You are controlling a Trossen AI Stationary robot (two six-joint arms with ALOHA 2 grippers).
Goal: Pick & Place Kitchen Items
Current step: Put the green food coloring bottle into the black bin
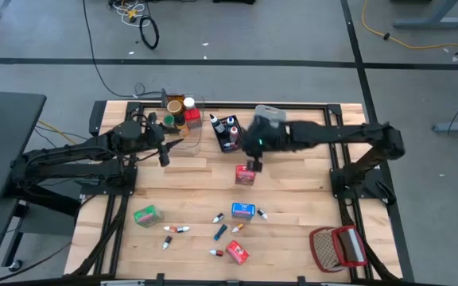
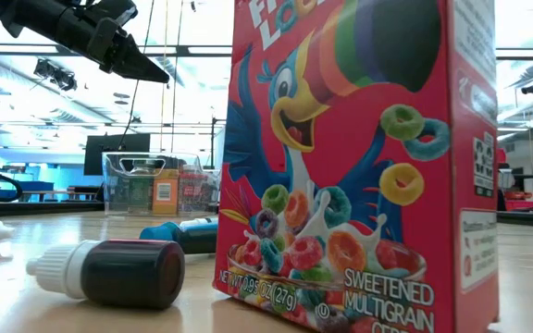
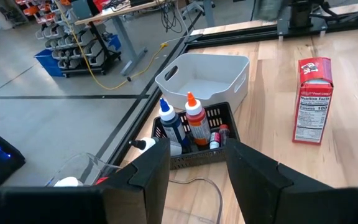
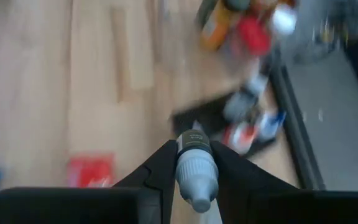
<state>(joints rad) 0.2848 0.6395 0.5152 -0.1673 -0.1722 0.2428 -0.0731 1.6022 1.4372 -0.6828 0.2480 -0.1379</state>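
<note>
A robotics lab. Cables (image 1: 137, 20) trail across the grey floor. Parts racks (image 3: 73, 37) stand beyond the wooden desk (image 1: 293, 199).

grey floor (image 1: 237, 32) fills the top of the high view, crossed by dark lines, with a black cable loop (image 1: 149, 32) upper left and yellow cable (image 1: 404, 28) upper right. a dark desk (image 1: 2, 119) sits at left.

I hold a small grey-capped bottle (image 4: 196, 167) pinched in my right gripper (image 4: 194, 163). A red box (image 1: 245, 175) stands upright mid-bench. Near me lie a green box (image 1: 145, 214), a blue box (image 1: 242, 210), a red cereal box (image 1: 238, 253) and tiny tubes (image 1: 176, 229). Two bottles (image 3: 182, 121) stand in the black bin at the far edge; jars (image 1: 183, 111) crowd the clear bin left of it.
</note>
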